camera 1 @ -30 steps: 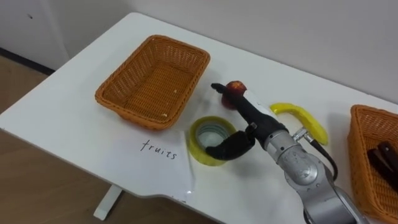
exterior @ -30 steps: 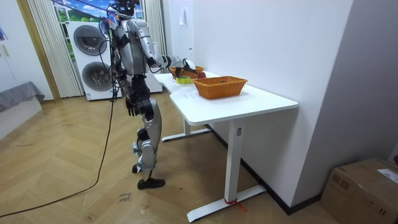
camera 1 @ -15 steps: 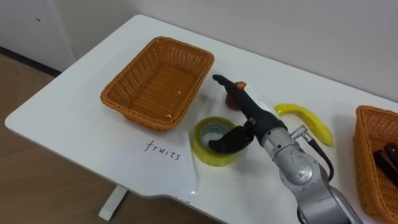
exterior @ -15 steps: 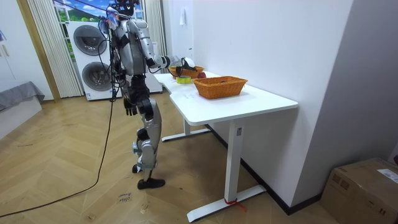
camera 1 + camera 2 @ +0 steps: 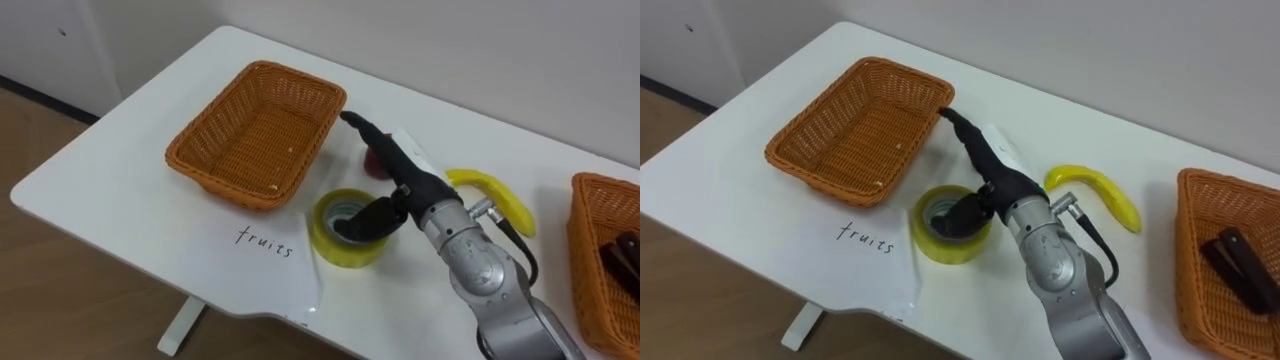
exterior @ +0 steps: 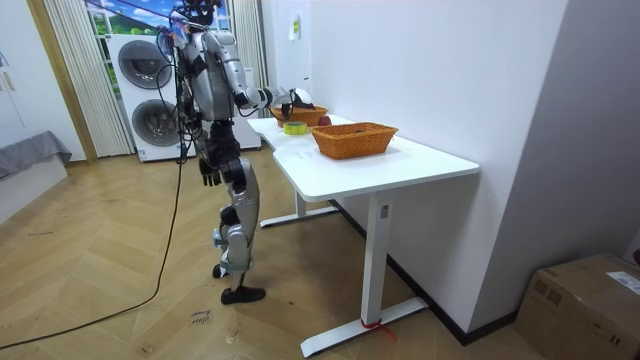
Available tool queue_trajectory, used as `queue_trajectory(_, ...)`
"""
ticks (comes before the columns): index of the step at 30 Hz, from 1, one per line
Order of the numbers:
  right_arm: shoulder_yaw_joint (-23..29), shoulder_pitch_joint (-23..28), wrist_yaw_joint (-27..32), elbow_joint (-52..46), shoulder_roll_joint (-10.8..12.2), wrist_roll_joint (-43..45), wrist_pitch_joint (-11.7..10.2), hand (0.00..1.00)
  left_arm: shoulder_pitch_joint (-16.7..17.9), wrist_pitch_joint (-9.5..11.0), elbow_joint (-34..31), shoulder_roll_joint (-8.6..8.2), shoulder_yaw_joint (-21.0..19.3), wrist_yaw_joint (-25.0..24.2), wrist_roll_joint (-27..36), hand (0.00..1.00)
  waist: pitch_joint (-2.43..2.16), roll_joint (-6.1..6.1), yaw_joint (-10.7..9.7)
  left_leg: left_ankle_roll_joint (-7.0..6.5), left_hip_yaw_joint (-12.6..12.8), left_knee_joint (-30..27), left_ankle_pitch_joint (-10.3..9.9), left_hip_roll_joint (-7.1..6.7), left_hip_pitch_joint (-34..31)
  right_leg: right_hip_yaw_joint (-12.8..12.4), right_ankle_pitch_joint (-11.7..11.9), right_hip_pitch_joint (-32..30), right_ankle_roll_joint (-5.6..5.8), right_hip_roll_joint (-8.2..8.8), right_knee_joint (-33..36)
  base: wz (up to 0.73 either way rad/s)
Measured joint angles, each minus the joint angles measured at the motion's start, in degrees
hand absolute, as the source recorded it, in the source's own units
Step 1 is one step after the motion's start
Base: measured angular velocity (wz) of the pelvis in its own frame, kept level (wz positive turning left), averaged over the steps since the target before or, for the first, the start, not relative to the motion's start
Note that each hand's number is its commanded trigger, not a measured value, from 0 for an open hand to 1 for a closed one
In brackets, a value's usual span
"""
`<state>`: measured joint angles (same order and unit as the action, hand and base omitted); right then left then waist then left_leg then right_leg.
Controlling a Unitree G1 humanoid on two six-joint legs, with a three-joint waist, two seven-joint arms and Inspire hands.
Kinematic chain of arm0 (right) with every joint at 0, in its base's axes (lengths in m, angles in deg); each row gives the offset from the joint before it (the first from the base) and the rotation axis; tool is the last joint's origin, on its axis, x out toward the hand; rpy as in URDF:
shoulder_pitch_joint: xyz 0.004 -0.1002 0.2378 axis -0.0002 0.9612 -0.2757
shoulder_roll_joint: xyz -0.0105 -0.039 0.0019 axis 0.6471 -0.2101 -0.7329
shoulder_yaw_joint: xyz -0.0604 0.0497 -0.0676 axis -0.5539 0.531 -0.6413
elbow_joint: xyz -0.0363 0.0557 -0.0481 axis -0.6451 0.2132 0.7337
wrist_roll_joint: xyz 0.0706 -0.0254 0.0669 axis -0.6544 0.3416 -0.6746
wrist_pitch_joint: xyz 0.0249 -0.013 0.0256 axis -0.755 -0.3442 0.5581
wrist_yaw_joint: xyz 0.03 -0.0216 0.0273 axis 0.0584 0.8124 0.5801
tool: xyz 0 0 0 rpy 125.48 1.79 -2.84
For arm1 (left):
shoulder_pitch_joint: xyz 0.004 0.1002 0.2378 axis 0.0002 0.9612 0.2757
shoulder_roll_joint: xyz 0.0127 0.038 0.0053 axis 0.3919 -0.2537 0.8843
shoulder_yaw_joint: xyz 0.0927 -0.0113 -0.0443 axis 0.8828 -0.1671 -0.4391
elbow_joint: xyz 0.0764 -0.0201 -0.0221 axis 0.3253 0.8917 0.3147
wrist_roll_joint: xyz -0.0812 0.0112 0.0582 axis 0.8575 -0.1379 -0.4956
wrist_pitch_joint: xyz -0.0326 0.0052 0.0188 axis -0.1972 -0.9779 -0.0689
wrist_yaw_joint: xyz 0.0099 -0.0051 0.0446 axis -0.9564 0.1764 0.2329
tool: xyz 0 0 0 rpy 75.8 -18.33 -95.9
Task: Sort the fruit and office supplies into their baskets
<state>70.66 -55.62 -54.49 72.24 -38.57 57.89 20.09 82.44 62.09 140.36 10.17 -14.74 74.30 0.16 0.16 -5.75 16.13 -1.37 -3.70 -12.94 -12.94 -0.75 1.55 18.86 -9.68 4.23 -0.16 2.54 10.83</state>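
My right hand (image 5: 398, 178) reaches over the white table (image 5: 120, 190) with its fingers straight, stretched toward the near corner of the empty wicker fruit basket (image 5: 258, 130). Under those fingers sits a red fruit (image 5: 372, 163), mostly hidden. The thumb hangs above a yellow tape roll (image 5: 345, 232) lying flat just in front of the hand, and I see no grip on it. A banana (image 5: 497, 191) lies to the right of the wrist. My left hand (image 6: 209, 176) hangs by my side in the room view.
A second wicker basket (image 5: 1200, 215) at the table's right end holds a dark object (image 5: 1243, 256). A sheet of paper (image 5: 262, 243) with a handwritten word lies in front of the fruit basket. I stand at the table's long side, washing machines (image 6: 145, 95) behind me.
My right hand has risen a little, its fingers now covering most of the red fruit. The view has shifted slightly.
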Motion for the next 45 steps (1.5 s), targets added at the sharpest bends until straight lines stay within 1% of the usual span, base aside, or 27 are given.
queue_trajectory(7,0.0,0.0,0.0,0.0,0.0,3.6,0.0,0.00,-0.2,0.0,0.8,0.00,0.0,0.0,0.0,0.00,0.21,-0.36,0.1,0.00,0.0,0.0,0.0,0.00,-0.2,0.1,0.0,-0.2,0.00,0.01,0.0,0.00)
queue_trajectory(12,-0.4,0.0,0.0,0.2,0.0,4.5,0.1,0.00,-0.2,0.0,0.8,0.01,0.1,0.0,0.1,0.00,0.22,-0.38,0.3,0.00,-0.1,0.1,0.0,-0.03,-0.3,0.2,0.0,-0.2,0.00,-0.03,-0.1,0.00)
queue_trajectory(16,-3.0,0.0,-0.3,1.6,-0.1,4.5,0.1,0.00,-0.3,0.1,0.8,0.01,0.1,0.0,0.1,0.00,0.23,-0.37,0.5,0.00,0.1,0.2,0.0,-0.01,-0.2,0.2,0.0,-0.3,0.00,-0.05,-0.1,0.00)
queue_trajectory(21,-3.0,-0.1,-0.2,2.4,-0.4,4.5,0.1,0.00,-0.2,0.1,0.6,0.05,0.1,-0.3,0.1,0.00,0.23,-0.38,0.6,0.01,0.1,0.2,0.0,0.01,-0.1,0.2,0.0,-0.2,0.00,-0.05,-0.1,0.00)
queue_trajectory(23,-3.0,-0.1,0.1,2.9,-0.4,4.5,0.1,0.00,0.2,0.0,-0.8,0.05,0.1,-0.6,0.1,0.00,0.25,-0.46,0.7,0.05,0.0,0.2,0.0,0.01,-0.1,0.2,0.0,-0.2,0.00,-0.05,-0.1,0.00)
queue_trajectory(27,-3.0,-0.1,0.6,3.7,-0.6,4.5,0.1,0.00,0.5,0.1,-2.7,0.07,0.1,-1.2,0.0,0.00,0.22,-0.82,0.9,0.11,0.0,0.2,0.1,0.01,-0.1,0.3,0.0,-0.2,0.00,-0.04,-0.1,0.00)
queue_trajectory(30,-3.0,-0.1,0.6,4.4,-0.9,4.5,0.1,0.00,0.5,0.1,-2.8,0.08,0.1,-1.4,0.0,0.00,0.22,-1.05,1.0,0.13,0.0,0.1,0.1,0.00,-0.1,0.3,0.0,-0.2,0.00,-0.03,-0.1,0.00)
queue_trajectory(42,-3.0,0.1,0.7,4.5,-1.2,5.3,-0.1,0.00,0.9,0.1,-3.7,0.12,-0.1,-1.8,0.0,0.00,0.21,-1.08,1.2,0.16,0.0,0.0,0.1,0.01,-0.1,0.3,0.0,-0.1,0.00,-0.04,0.0,0.00)
queue_trajectory(45,-2.8,0.3,0.3,4.5,-1.2,5.9,-0.3,0.00,0.9,0.4,-3.8,0.12,-0.6,-1.9,-0.6,0.00,0.21,-1.06,1.2,0.16,-0.1,0.0,0.1,0.01,-0.2,0.3,0.0,-0.1,0.00,-0.05,-0.1,0.00)
